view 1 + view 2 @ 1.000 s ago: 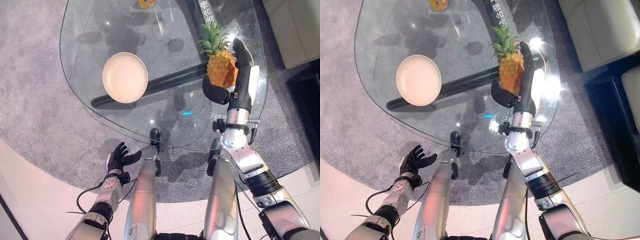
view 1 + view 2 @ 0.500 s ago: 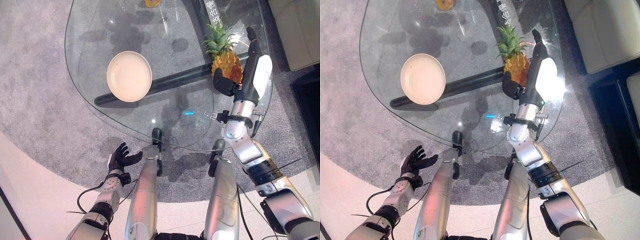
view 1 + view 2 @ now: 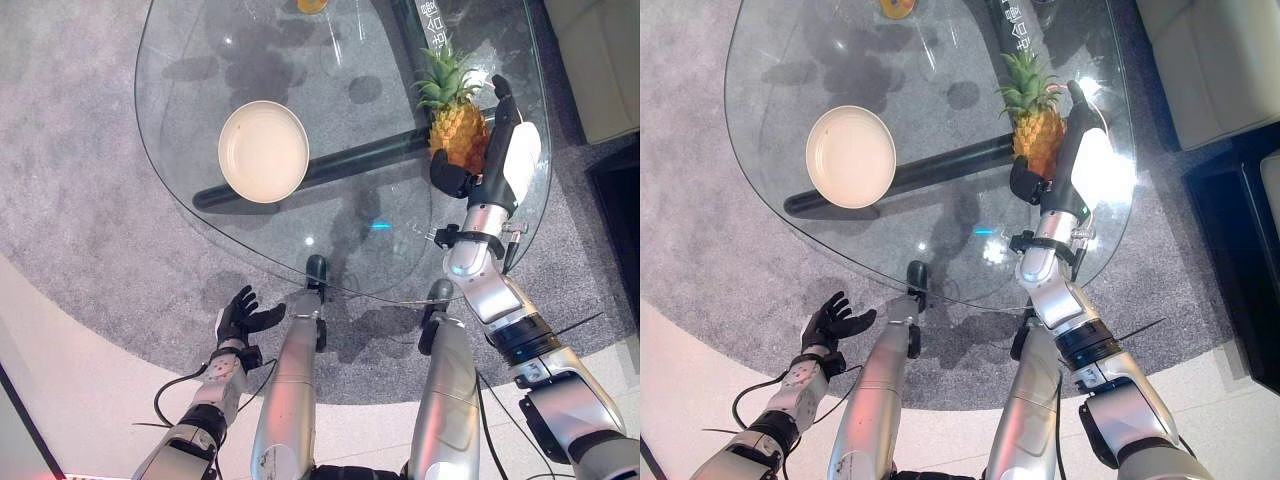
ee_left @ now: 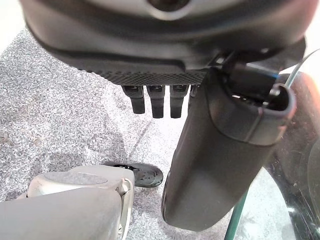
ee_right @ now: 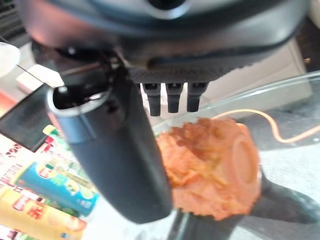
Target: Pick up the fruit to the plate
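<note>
Grey carpet under a big glass table [image 3: 200,120], so you see the dark table base right through it. Pineapple [image 3: 458,128] lies on its side near the table's right edge, crown pointing away from the robot, well apart from the cream plate [image 3: 264,151] over on the left side. Right hand [image 3: 492,150] is right up against the fruit: fingers straight along its right side, thumb against the near side, so it looks bracketed, not squeezed yet. Guessing that's the setup for a lift. Left hand [image 3: 240,314] hangs loose and open down over the carpet, holding nothing.
</note>
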You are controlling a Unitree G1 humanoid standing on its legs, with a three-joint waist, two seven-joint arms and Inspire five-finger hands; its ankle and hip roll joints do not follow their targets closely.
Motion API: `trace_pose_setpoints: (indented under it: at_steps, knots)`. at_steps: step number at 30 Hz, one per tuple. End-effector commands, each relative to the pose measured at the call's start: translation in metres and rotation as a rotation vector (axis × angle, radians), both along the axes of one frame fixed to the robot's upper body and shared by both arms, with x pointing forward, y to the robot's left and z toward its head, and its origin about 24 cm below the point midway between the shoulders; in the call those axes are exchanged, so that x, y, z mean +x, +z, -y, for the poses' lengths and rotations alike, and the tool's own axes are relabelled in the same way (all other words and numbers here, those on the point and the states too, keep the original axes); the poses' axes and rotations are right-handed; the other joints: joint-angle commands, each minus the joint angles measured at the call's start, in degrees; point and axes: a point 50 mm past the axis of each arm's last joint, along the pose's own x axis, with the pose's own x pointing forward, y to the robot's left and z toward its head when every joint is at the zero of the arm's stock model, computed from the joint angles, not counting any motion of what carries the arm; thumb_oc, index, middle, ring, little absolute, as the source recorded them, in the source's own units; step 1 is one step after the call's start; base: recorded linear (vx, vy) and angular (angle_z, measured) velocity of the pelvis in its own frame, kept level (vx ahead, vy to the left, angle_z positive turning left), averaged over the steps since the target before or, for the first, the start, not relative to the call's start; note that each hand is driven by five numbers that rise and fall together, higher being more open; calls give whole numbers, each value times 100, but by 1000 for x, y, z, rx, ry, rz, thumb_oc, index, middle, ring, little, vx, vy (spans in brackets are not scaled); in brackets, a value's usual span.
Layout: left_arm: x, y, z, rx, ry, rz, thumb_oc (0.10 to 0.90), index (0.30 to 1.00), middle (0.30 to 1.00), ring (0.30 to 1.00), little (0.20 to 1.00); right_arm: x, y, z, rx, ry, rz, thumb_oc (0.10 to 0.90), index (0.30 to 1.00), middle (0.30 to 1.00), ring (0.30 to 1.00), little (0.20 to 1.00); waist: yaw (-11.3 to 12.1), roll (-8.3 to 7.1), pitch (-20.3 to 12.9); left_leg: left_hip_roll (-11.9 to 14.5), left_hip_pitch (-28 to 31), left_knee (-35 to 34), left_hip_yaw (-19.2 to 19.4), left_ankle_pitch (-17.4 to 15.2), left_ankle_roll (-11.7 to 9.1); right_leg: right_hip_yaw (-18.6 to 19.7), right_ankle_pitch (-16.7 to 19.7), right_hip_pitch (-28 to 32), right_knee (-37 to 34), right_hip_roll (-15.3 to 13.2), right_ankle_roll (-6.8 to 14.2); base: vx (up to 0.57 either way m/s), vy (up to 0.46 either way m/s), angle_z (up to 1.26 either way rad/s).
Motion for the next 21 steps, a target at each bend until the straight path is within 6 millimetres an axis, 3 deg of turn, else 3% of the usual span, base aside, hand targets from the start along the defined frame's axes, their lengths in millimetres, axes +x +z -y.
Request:
trace_pose_setpoints:
  at_steps: [1, 21]
  knots:
    - [-12, -9, -6, 42, -2, -31, 800, 900, 900, 900, 900, 0, 39, -3, -4, 6, 164, 800, 900, 900, 900, 900, 14, 305, -131, 49, 29, 456, 35, -364, 283, -180, 948, -30, -685, -133, -46, 0, 0, 0]
    - [-9, -7, -6, 50, -4, -19, 800, 900, 900, 900, 900, 14, 7, 10, 107, -21, -66, 800, 900, 900, 900, 900, 50, 284, -131, 57, 4, 399, 52, -331, 283, -223, 960, -36, -728, -92, -71, 0, 0, 0]
